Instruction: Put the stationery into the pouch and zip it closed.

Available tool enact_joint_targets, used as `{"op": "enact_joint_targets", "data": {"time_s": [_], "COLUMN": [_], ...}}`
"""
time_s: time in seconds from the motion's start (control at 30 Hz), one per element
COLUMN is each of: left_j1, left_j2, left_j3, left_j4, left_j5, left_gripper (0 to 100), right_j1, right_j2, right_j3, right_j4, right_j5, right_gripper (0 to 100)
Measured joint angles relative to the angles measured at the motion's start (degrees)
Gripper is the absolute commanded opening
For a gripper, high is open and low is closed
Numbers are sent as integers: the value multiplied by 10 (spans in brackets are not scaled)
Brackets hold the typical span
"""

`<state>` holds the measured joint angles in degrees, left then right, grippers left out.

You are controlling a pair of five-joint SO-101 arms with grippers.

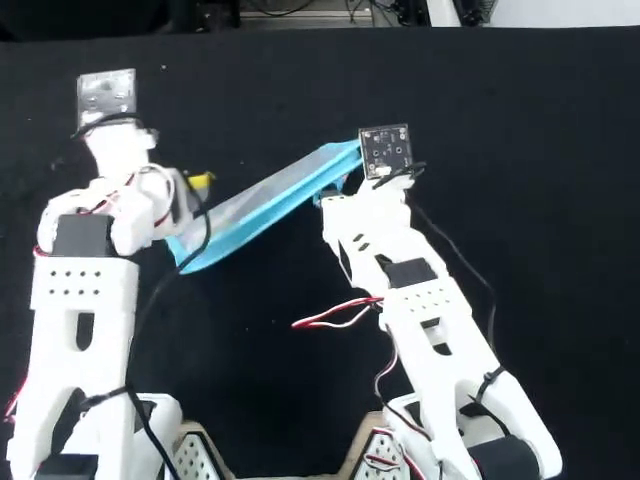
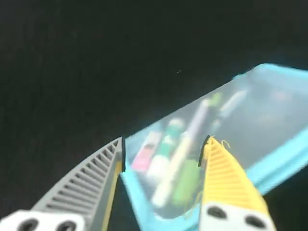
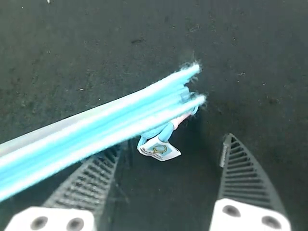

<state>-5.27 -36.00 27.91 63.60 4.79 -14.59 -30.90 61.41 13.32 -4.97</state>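
Across the black table (image 1: pixel 540 200), the blue pouch (image 1: pixel 270 205) is stretching from 8 to 2 o'clock, the left gripper (image 2: pixel 163 142) open over its near end while the right gripper (image 3: pixel 171 144) is holding its jaws spread around the zipper pull (image 3: pixel 159 150).

High view: fixed camera, looks down on black table (image 1: pixel 560 150) from arm-base side, far off. Left wrist view: close, looks along left gripper (image 2: pixel 164 139) onto pouch (image 2: pixel 250 110) face. Right wrist view: close, looks past right gripper (image 3: pixel 171 144) at pouch edge. All three share pouch.
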Motion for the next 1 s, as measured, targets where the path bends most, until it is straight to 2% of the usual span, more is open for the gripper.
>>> {"op": "enact_joint_targets", "data": {"time_s": [0.17, 0.37, 0.53, 0.83, 1.0], "left_j1": [-39, -40, -40, -41, -41], "left_j2": [0, 0, 0, 0, 0], "left_j3": [56, 86, 142, 204, 211], "left_j4": [0, 0, -40, -82, -85], "left_j5": [0, 0, 0, 1, 2], "left_gripper": [266, 266, 266, 266, 266], "right_j1": [0, 0, -2, -59, -59], "right_j2": [0, 0, 0, 0, 0], "right_j3": [0, 0, 0, 0, 0], "right_j4": [0, 0, 0, 0, 0], "right_j5": [0, 0, 0, 0, 0], "right_gripper": [289, 289, 289, 289, 289]}}
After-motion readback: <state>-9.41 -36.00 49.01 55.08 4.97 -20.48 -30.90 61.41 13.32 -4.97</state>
